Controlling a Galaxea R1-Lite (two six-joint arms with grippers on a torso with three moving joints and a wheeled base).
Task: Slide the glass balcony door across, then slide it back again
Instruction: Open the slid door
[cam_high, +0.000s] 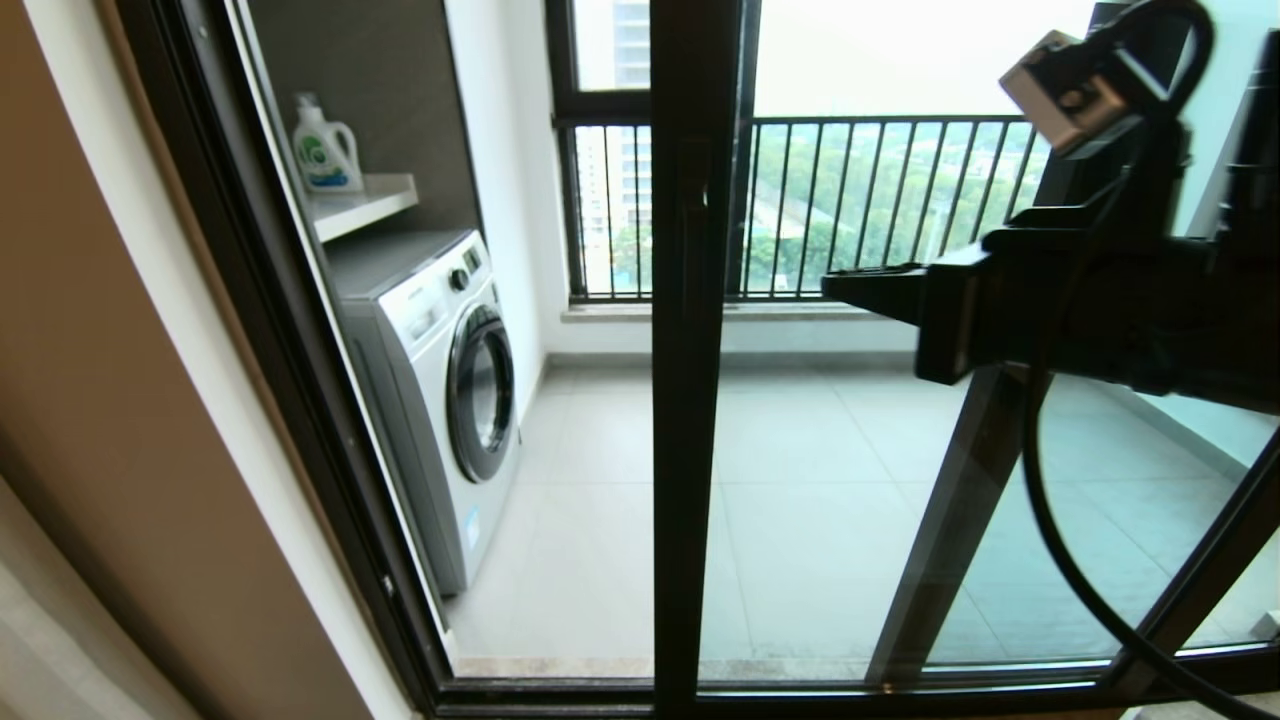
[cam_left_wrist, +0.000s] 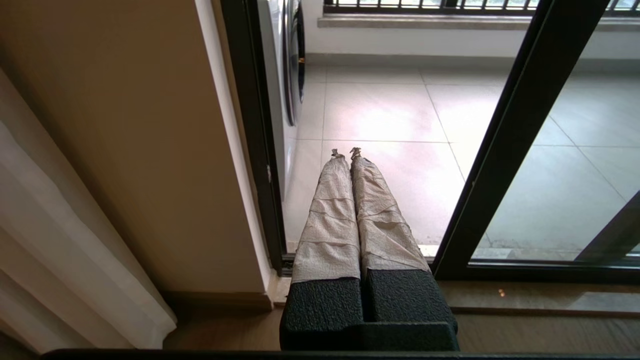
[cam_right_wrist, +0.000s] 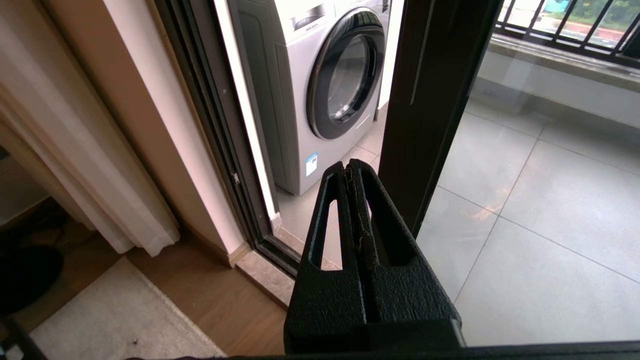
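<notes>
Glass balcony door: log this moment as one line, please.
glass balcony door: part open, gap by washing machine | right pincer: shut, raised near door upright, contact unclear | left pincer: shut, low, idle

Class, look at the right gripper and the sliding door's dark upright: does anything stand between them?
Nothing visible does. The right gripper, fingers shut, is raised near the glass balcony door, with only open air between them.

No wording is legible (the washing machine (cam_right_wrist: 320, 95) sticker and detergent bottle (cam_high: 325, 150) label are unreadable).
</notes>
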